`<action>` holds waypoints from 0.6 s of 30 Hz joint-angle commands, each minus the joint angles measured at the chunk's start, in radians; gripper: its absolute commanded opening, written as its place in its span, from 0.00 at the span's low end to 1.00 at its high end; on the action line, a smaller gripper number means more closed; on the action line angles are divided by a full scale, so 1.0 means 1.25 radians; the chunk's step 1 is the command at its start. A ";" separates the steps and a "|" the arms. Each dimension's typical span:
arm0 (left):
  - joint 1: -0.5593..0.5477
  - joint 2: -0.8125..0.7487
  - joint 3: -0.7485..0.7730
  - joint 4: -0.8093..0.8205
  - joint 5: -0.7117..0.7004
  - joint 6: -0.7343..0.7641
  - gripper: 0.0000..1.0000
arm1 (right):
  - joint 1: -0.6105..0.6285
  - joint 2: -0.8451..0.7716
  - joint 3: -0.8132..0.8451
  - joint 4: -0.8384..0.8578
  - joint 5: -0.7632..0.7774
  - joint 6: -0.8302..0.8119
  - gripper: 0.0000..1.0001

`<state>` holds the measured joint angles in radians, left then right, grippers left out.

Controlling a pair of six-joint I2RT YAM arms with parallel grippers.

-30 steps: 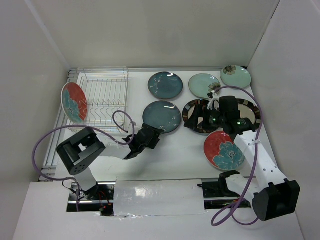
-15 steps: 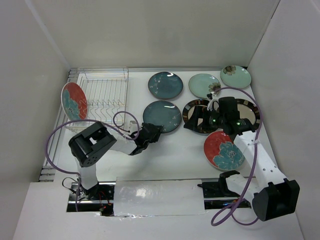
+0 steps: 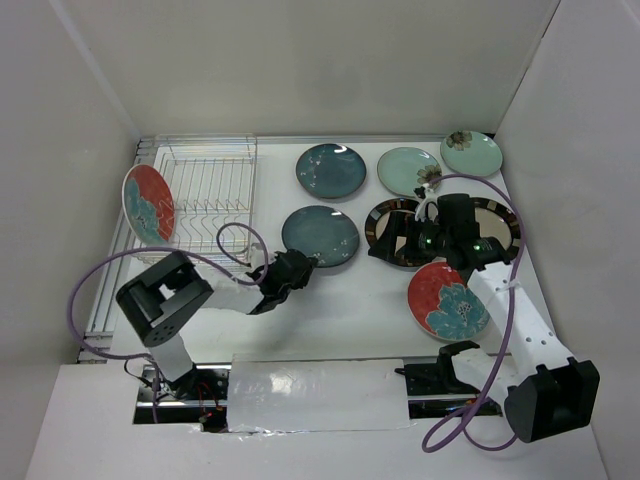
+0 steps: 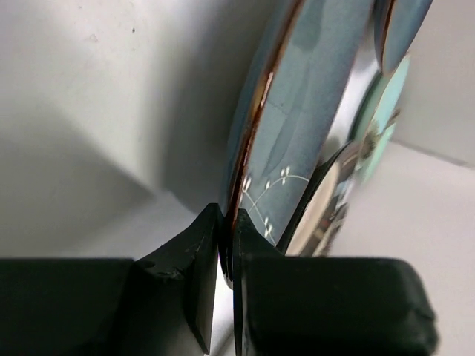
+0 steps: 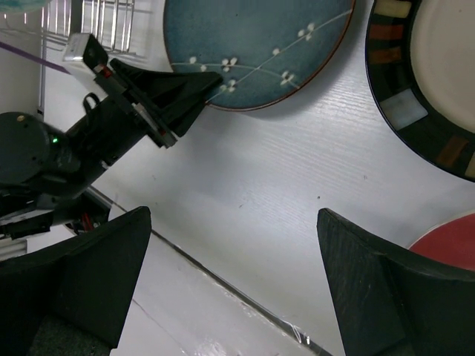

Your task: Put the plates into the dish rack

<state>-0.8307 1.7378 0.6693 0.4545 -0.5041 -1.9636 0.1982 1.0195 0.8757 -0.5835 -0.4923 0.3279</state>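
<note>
Pinching the near rim of a dark teal plate (image 3: 322,233), the left claw (image 3: 296,262) has its two fingers pressed onto the edge, one above and one below, as the left wrist view shows close up. The plate sits on the white table (image 3: 350,300), just right of the dish rack (image 3: 205,190); whether its gripped edge is raised off the table cannot be told.

The step in hand appears to be the pick-up of this plate. The next move likely calls for lifting it, turning it on edge and carrying it left to a free slot between the rack's wires.

The right claw (image 3: 390,238) hovers spread wide and holding nothing, over a cream plate with a dark rim (image 3: 385,215).

The rack holds one plate: a red plate with a teal flower (image 3: 148,204) standing on edge at its left end. The other slots look empty. Lying flat on the table are a second dark teal plate (image 3: 331,170), two mint plates (image 3: 408,170), another cream plate (image 3: 497,222) and a second red plate (image 3: 447,300).
</note>
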 commanded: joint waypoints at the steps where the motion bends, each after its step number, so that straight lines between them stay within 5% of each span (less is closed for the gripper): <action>1: -0.021 -0.100 -0.010 -0.088 -0.047 0.080 0.00 | 0.002 -0.029 0.017 0.008 0.007 -0.007 0.99; 11: -0.040 -0.325 0.223 -0.442 -0.112 0.424 0.00 | 0.002 -0.058 0.057 -0.017 0.042 -0.029 0.99; 18: 0.019 -0.410 0.440 -0.622 -0.139 0.811 0.00 | 0.002 -0.066 0.065 -0.031 0.059 -0.036 0.99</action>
<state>-0.8551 1.3258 1.0817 -0.3477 -0.5697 -1.2243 0.1982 0.9558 0.9047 -0.5968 -0.4397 0.3073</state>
